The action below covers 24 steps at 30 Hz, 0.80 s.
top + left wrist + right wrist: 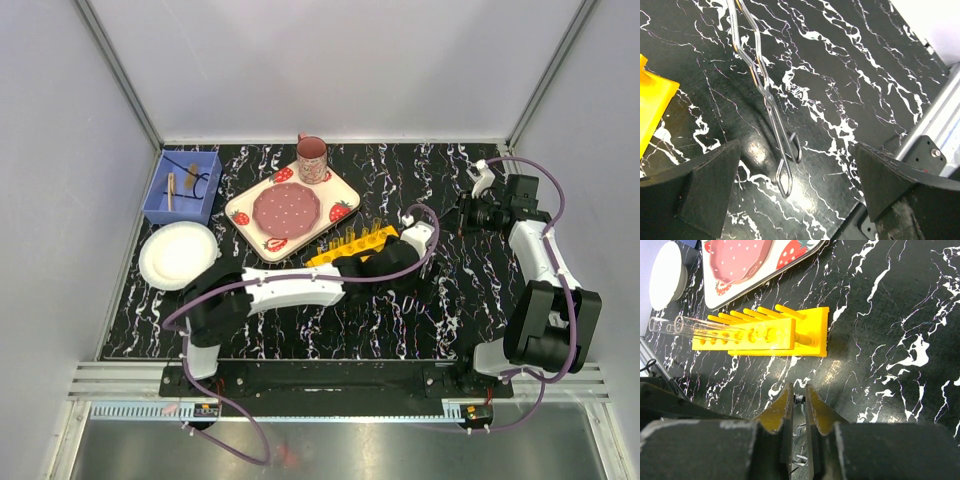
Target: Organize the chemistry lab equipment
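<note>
Silver metal tongs (767, 95) run from the top of the left wrist view down to their looped handles between my left fingers, low over the black marble table. My left gripper (796, 145) is open, one finger on each side of the loops and clear of them; in the top view it sits right of the rack (425, 282). My right gripper (799, 390) is shut on the tongs' other end (798, 400) and reaches in from the right (458, 215). The yellow test-tube rack (765, 335) lies ahead of it with clear tubes (685, 325) in its holes; the rack also shows mid-table (355, 243).
A blue bin (185, 205) at the back left holds a wooden-handled brush (171, 190) and a dark tool. A white paper plate (178, 254) lies in front of it. The strawberry plate (290, 208) and pink mug (311, 159) stand behind the rack. The table's metal rail (935, 120) is near the left gripper.
</note>
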Motion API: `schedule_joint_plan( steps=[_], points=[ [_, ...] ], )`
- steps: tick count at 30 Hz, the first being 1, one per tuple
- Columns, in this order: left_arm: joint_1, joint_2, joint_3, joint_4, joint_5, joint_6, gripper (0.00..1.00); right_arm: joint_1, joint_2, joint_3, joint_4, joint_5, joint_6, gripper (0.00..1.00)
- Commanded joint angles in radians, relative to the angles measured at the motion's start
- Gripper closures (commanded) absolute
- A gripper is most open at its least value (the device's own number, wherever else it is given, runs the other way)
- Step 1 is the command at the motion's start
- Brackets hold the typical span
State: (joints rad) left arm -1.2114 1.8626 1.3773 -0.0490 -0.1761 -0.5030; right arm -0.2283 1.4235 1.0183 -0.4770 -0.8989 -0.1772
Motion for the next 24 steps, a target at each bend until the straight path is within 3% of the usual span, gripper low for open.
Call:
schedule_joint_plan(
  steps=[1, 5, 12, 18, 22, 24],
  points=[
    [-0.004, 0.078, 0.098, -0.019, -0.051, -0.028, 0.03, -0.003, -0.018, 0.000, -0.003, -0.061, 0.018, 1.00],
    [-0.004, 0.125, 0.129, -0.014, -0.056, -0.029, 0.10, -0.003, -0.020, 0.002, -0.002, -0.069, 0.016, 1.00],
    [0.000, 0.201, 0.203, -0.018, -0.048, -0.026, 0.36, -0.003, -0.024, 0.003, -0.008, -0.071, 0.012, 1.00],
    [0.010, 0.242, 0.241, -0.031, -0.042, -0.038, 0.51, -0.003, -0.028, 0.003, -0.009, -0.075, 0.008, 1.00],
    [0.021, 0.250, 0.241, -0.029, -0.037, -0.048, 0.80, -0.003, -0.035, 0.006, -0.014, -0.072, 0.004, 1.00],
    [0.026, 0.253, 0.240, -0.029, -0.023, -0.052, 0.86, -0.003, -0.037, 0.005, -0.014, -0.074, 0.002, 1.00]
  ],
)
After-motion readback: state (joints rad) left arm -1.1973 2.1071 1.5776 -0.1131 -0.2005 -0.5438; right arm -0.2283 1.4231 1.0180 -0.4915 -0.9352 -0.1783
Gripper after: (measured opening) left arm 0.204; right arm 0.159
